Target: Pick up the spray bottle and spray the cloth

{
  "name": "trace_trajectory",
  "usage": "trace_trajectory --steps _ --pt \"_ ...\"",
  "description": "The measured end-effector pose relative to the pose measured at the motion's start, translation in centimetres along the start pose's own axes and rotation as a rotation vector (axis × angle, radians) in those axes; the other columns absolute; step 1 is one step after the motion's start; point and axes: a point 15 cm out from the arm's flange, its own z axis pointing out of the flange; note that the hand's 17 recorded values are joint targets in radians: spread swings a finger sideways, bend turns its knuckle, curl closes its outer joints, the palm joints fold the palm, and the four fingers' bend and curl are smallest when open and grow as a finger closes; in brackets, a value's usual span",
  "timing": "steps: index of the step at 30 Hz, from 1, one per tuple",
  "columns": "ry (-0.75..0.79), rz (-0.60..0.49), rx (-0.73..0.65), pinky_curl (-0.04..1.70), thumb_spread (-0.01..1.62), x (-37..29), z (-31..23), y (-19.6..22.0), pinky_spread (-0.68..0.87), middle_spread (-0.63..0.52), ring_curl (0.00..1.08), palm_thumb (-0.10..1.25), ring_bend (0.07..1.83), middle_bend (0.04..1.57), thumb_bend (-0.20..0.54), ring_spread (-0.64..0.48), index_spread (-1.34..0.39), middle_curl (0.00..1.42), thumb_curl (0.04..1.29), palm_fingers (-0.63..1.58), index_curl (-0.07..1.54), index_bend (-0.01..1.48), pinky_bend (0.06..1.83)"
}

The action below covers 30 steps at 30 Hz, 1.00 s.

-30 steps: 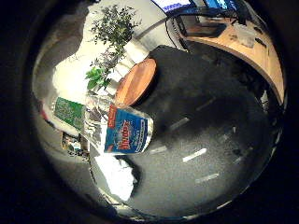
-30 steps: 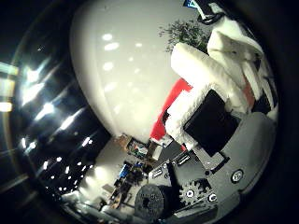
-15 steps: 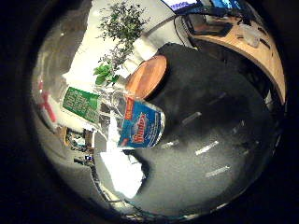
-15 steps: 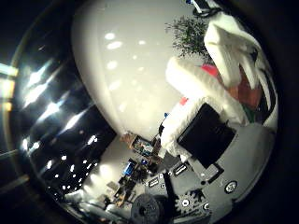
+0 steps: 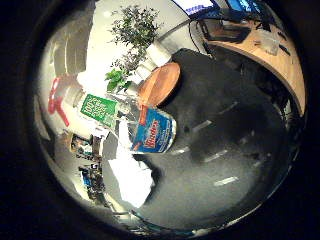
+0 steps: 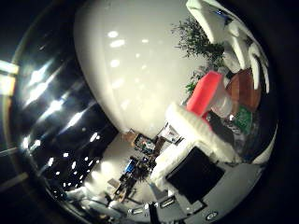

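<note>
A: Step in hand?

B: The pick-up, by judgement. Clear plastic spray bottle with red trigger head and blue and green labels, close to the palm and lying across the little finger side view. Spraying not yet begun, as far as can be seen.

A: State of the fingers?

B: Open and spread near the bottle, not yet closed round the neck, so not grasping it. White and black hand seen only in part in the thumb side view; the open state only judged, not proven.

A: Bottle lifted off the dark grey bench?

B: Cannot tell. Base over the bench, but contact or gap not clear.

A: And the crumpled white cloth?

B: On the bench, near the body of the bottle and apart from it. Taking the red head as 12 o'clock of the bottle, at about 9 o'clock. Round brown wooden disc at about 4 o'clock, with a green leafy plant beyond.

A: Needed for the next move?

B: Probably a grip on the neck, as the nozzle already points to the side where the cloth lies. Then a squeeze on the trigger, without loosening the hold on the neck. Risk of slipping during the squeeze, to judge from the smooth plastic.
</note>
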Motion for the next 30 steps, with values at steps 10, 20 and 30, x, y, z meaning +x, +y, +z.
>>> trace_trajectory --steps 10,20,30 --pt "0.037 -0.019 -0.042 0.74 1.10 1.6 -1.5 0.9 0.18 0.00 0.45 0.63 0.64 0.38 -0.023 0.01 -0.25 0.56 0.33 0.05 0.56 0.25 0.47" --pt "0.044 0.012 -0.069 0.52 1.09 3.6 -1.1 1.7 0.35 0.07 0.32 0.60 0.41 0.20 -0.022 0.11 -0.26 0.40 0.31 0.09 0.39 0.16 0.37" --pt "0.042 0.042 -0.093 0.41 1.09 6.5 0.5 1.2 0.34 0.06 0.28 0.58 0.37 0.19 -0.023 0.11 -0.26 0.35 0.30 0.14 0.32 0.16 0.36"
